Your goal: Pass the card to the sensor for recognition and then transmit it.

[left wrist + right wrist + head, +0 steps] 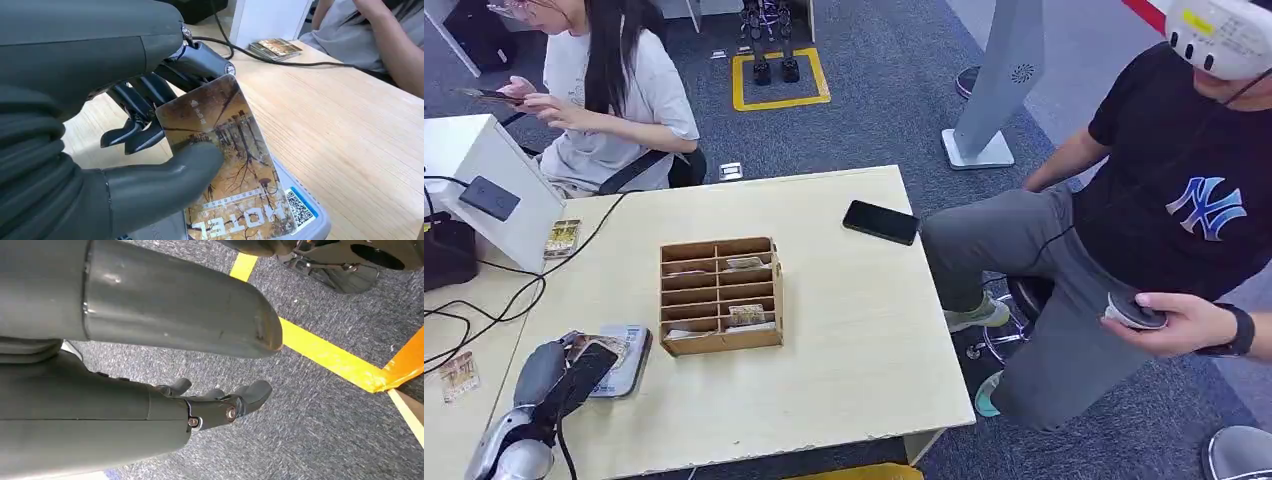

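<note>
On the table, left robot hand grips the card, lengthwise over the sensor.

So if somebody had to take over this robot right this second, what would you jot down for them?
Left hand: holds the card between thumb and fingers, over the grey sensor near the table's front left edge.
Right hand: hangs beside the body over the carpet, open, holding nothing.
Wooden organizer sits mid-table with a few cards in its compartments.
Done: card picked up and brought to the sensor.
Left: confirm it reads, then pass the card on.
</note>
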Robot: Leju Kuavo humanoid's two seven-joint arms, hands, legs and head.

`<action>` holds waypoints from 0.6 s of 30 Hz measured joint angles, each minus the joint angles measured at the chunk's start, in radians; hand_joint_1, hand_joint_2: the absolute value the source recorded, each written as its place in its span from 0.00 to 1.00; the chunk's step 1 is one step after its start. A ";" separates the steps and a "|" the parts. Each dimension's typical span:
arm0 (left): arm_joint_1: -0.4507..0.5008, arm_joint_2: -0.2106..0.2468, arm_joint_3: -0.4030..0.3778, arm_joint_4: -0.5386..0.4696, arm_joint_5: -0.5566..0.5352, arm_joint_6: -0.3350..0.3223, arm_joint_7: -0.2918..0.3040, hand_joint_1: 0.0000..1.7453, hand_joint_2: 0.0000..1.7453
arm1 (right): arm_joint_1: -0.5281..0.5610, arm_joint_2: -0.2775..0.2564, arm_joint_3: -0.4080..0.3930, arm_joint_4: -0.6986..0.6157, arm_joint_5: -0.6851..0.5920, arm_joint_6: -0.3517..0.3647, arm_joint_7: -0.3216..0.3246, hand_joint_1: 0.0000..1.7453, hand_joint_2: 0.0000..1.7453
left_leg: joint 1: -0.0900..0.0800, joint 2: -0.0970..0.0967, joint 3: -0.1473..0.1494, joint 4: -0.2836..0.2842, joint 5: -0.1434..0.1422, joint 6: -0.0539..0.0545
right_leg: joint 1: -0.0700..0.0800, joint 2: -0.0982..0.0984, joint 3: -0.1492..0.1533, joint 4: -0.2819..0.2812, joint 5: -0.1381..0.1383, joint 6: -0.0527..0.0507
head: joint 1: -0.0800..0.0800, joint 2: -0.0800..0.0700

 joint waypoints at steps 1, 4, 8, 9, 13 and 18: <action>0.000 0.000 0.000 0.002 0.000 0.000 0.001 1.00 1.00 | 0.000 0.000 0.000 0.000 0.000 0.000 0.000 0.00 0.00 | 0.000 0.000 0.000 0.000 0.000 0.000 | 0.000 0.000 0.000 0.000 0.000 0.000 | 0.000 0.000; 0.000 -0.003 0.000 0.006 -0.003 0.000 0.002 1.00 1.00 | 0.000 0.000 0.000 0.000 0.001 0.000 0.000 0.00 0.00 | 0.000 0.000 0.000 0.000 0.000 0.000 | 0.000 0.000 0.000 0.000 0.000 0.000 | 0.000 0.000; 0.001 -0.019 0.002 0.005 0.126 -0.054 -0.067 1.00 1.00 | 0.000 0.000 0.000 0.000 0.001 -0.003 0.000 0.00 0.00 | 0.000 -0.001 0.000 0.000 0.000 0.000 | 0.000 -0.001 0.000 0.000 0.000 0.000 | 0.000 0.000; 0.003 -0.028 0.006 0.002 0.193 -0.084 -0.089 1.00 1.00 | 0.000 0.000 0.000 0.000 0.002 -0.005 0.000 0.00 0.00 | 0.000 -0.002 0.000 0.000 0.001 0.000 | 0.000 -0.001 0.000 0.000 0.000 0.000 | 0.000 0.000; 0.011 -0.065 0.043 -0.039 0.443 -0.159 -0.148 1.00 1.00 | 0.000 0.000 0.000 0.000 0.005 -0.006 0.002 0.00 0.00 | 0.000 -0.002 -0.001 0.000 0.001 0.001 | 0.000 -0.001 0.000 0.000 0.000 0.001 | 0.000 0.000; 0.014 -0.086 0.067 -0.063 0.460 -0.168 -0.149 1.00 1.00 | 0.000 0.000 0.000 0.000 0.015 -0.006 0.003 0.00 0.00 | 0.000 -0.002 -0.001 0.000 0.001 0.001 | 0.000 -0.001 -0.001 0.000 0.000 0.001 | 0.000 0.000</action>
